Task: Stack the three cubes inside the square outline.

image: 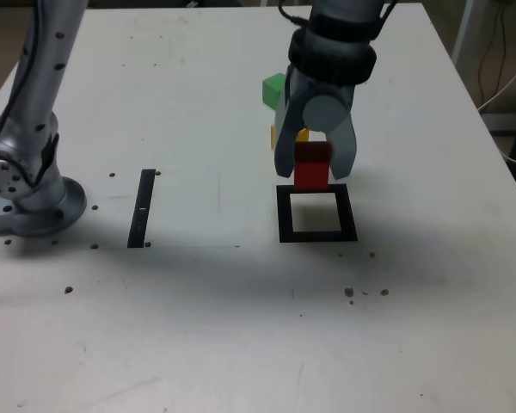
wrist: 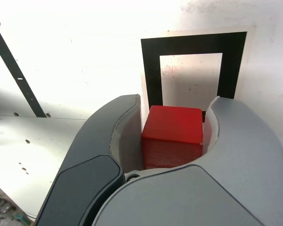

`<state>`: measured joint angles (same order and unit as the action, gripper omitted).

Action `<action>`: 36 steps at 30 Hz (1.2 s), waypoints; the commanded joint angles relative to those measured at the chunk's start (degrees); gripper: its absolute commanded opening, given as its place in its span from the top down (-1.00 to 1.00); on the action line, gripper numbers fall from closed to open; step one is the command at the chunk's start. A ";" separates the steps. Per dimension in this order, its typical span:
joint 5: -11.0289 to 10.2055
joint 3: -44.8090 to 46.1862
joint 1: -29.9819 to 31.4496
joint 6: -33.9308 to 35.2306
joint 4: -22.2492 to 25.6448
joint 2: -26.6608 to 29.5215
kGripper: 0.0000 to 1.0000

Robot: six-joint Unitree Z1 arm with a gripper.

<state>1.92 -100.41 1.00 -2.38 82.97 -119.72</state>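
Gripper (image: pixel 314 168) clamped tight on red cube (image: pixel 311 165), jaws pressing both side faces; wrist view confirms cube (wrist: pixel 172 136) pinched between the two grey fingers (wrist: pixel 118 136). Cube sits at the far edge of square outline (image: pixel 317 234), looks slightly above table, not inside the white centre yet; contact w/ table can't tell. In wrist view, outline (wrist: pixel 151 70) lies just beyond the cube. Green cube (image: pixel 273 88) and yellow cube (image: pixel 303 135) behind gripper, partly hidden by it, yellow only a sliver. Black strip (image: pixel 142 208) well apart toward exterior view's left, near arm base (image: pixel 30 202). Small dark specks (image: pixel 365 292) on table (image: pixel 198 327) nearer the camera than the outline. Nothing blocking the outline.
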 commanded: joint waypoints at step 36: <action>0.88 9.42 -1.06 0.66 -12.92 -4.34 -0.70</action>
<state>2.89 -91.28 0.16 -1.57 70.30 -123.92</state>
